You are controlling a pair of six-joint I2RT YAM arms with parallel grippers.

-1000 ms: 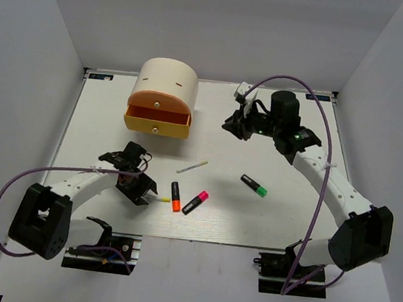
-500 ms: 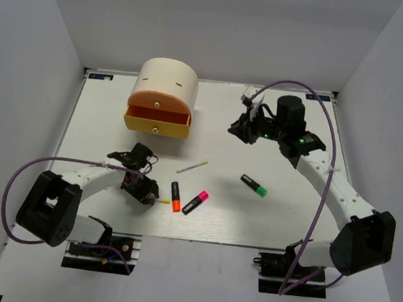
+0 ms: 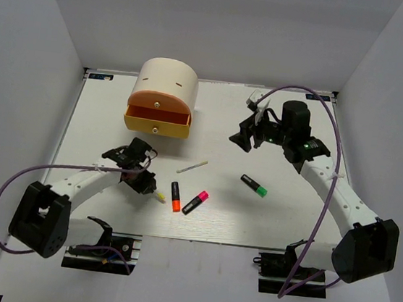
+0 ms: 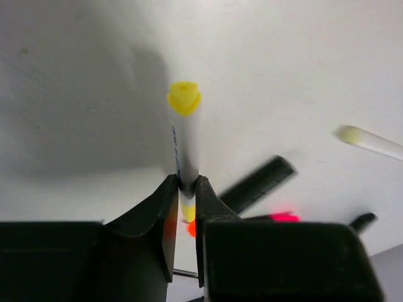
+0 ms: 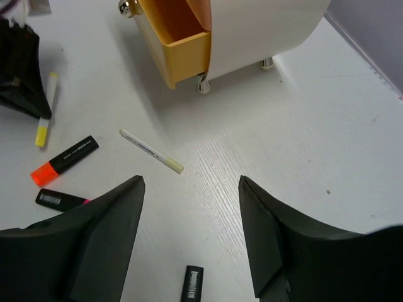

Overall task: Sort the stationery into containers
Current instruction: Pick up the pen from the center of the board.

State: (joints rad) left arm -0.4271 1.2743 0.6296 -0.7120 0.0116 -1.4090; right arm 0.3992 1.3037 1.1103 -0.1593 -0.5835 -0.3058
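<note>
My left gripper [image 3: 146, 185] is shut on a thin white pen with a yellow cap [image 4: 184, 126], held close to the table; the pen also shows in the top view [image 3: 158, 198]. Beside it lie an orange-capped highlighter [image 3: 175, 196] and a pink-capped one [image 3: 195, 202]. A second pale pen [image 3: 192, 167] lies mid-table, also in the right wrist view [image 5: 151, 151]. A green-capped highlighter [image 3: 253, 185] lies to the right. My right gripper [image 3: 244, 137] is open and empty, hovering high right of the cabinet [image 3: 167, 81]. The yellow drawer [image 3: 156, 125] is pulled open below the orange drawer [image 3: 157, 105].
The white table [image 3: 289, 212] is walled by grey panels at the back and sides. A purple cable runs along each arm. The cabinet stands at the back left on small feet [image 5: 203, 86].
My left gripper closed on the yellow-capped pen and has shifted it slightly toward the back. My right gripper drifted a little right and lower.
</note>
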